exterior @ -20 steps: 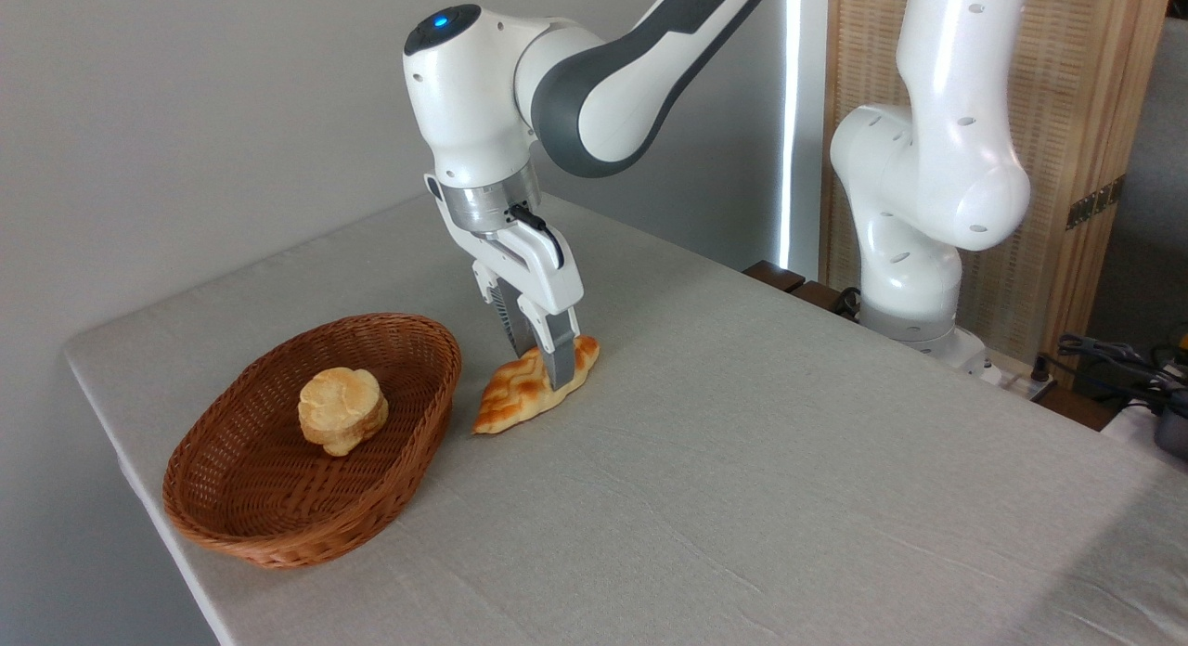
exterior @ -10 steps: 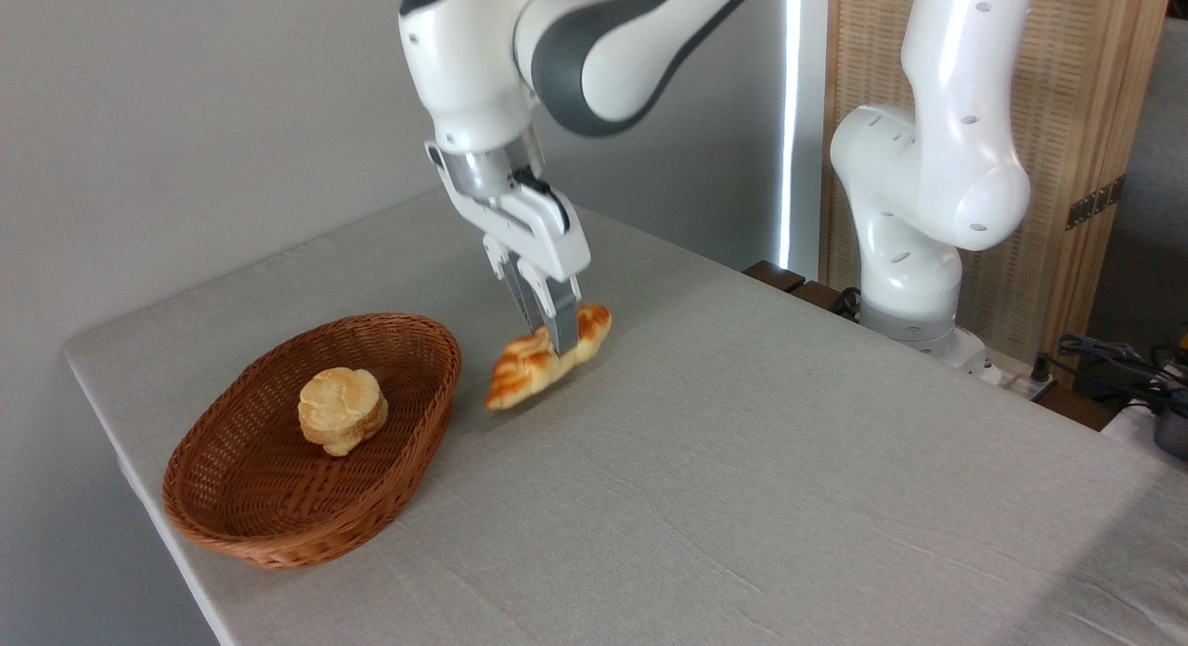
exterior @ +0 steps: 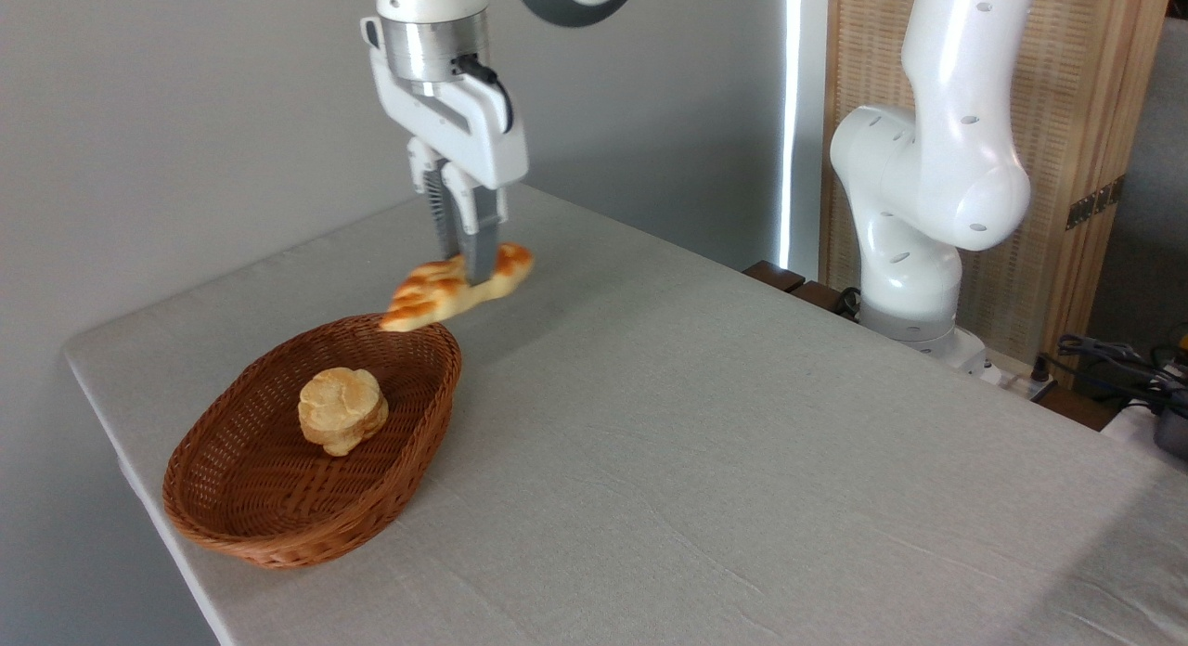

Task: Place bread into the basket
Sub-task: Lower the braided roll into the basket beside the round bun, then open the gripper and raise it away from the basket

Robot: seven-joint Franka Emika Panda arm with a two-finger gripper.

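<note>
So the claw [exterior: 469,261] is clamped on the bread [exterior: 455,289], fingers pinching it across the narrow way a bit toward its right end. That off-centre grip is probably why the loaf hangs tilted, with the long pointed end drooping down and out to the claw's left while the short end sticks up on the right. It's clear of the table [exterior: 696,442], up in the air.

The basket [exterior: 278,525] sits below the claw and off to its left. The drooping tip of the bread lines up over the basket's far rim in this view, but most of the loaf looks to be hanging over bare cloth just beside it, so I wouldn't call it lined up for a drop yet. Hard to be sure of depth from one camera, though.

There's a small round bun [exterior: 342,409] lying in the middle of the basket, down and left of the claw. That matters, because the open room is either side of it, and the nearer stretch of wicker under the loaf's tip looks like the easiest landing spot.

My guess is the carry is the step in hand: lifted high enough to clear the sloped rim, needing more travel leftward and then a lowering before letting go. The risk is the loaf pivoting in that pinch and catching the rim.
</note>
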